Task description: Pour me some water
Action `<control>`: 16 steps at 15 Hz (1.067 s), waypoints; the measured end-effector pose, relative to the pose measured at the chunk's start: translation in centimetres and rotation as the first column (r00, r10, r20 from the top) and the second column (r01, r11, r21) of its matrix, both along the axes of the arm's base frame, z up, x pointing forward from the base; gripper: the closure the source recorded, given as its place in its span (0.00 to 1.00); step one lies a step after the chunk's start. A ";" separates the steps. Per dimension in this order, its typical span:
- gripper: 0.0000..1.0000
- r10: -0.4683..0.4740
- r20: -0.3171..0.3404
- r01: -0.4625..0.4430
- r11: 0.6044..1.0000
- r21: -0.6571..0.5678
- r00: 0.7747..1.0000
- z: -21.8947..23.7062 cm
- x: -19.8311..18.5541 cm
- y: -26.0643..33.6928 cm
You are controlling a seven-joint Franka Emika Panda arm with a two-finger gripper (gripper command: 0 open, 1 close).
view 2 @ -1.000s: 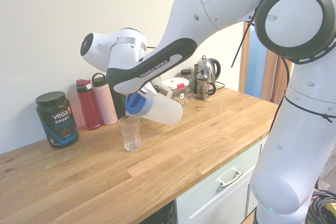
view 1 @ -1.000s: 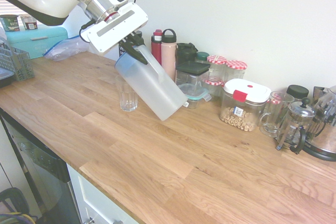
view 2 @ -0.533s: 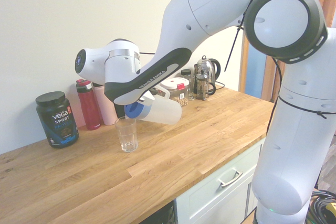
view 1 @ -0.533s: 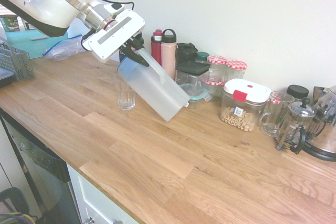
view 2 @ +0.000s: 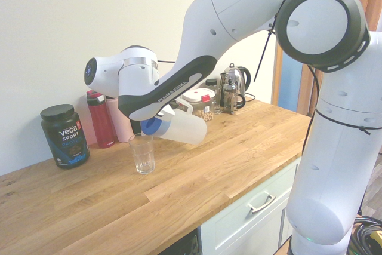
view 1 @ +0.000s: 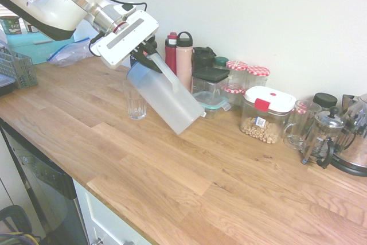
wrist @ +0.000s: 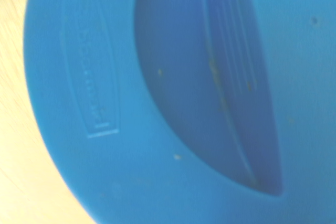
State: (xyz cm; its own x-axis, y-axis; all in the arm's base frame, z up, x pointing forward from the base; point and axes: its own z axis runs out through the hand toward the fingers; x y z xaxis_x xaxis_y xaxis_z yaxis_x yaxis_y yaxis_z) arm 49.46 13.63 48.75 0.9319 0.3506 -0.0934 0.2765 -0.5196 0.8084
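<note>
The white arm reaches in from the upper left of the first exterior view and from the right of the second, its big dark-ringed shoulder joint filling that picture's upper right. The forearm slopes down toward the wrist, which bears a flat white camera plate. The claw [view 1: 147, 51] points forward and downward (well short of vertical), its dark fingers clamped tight on the jug handle [view 1: 166, 72]; they are hidden in the second exterior view.
</note>
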 end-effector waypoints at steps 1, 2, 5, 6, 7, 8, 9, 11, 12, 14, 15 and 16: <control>1.00 -0.017 0.014 0.016 0.999 0.051 1.000 0.8 -0.1 -0.6; 1.00 -0.039 0.031 0.035 0.993 0.112 0.999 1.9 -0.2 -1.6; 1.00 -0.120 0.066 0.094 0.948 0.304 0.991 5.5 -0.3 -6.7; 1.00 -0.155 0.076 0.117 0.924 0.364 0.985 6.5 -0.3 -9.2; 1.00 -0.195 0.087 0.141 0.895 0.423 0.977 7.1 -0.4 -11.7; 1.00 -0.239 0.097 0.166 0.864 0.476 0.966 7.4 -0.4 -14.1; 1.00 -0.286 0.105 0.191 0.830 0.524 0.953 7.6 -0.4 -16.2; 1.00 -0.384 0.110 0.247 0.763 0.598 0.917 7.8 -0.6 -20.3; 1.00 -0.437 0.109 0.277 0.725 0.630 0.893 7.8 -0.9 -22.7; 1.00 -0.544 0.095 0.340 0.640 0.689 0.834 7.5 -2.0 -27.9; 1.00 -0.593 0.085 0.365 0.595 0.716 0.801 7.2 -2.6 -30.0; 1.00 -0.635 0.073 0.385 0.550 0.741 0.769 7.1 -3.2 -31.6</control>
State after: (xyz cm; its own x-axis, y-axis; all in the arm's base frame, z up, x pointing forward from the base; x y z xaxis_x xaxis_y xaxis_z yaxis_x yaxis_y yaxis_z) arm 46.26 -17.98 55.85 0.8989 -0.3487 0.2654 -0.4005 -0.8995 0.1747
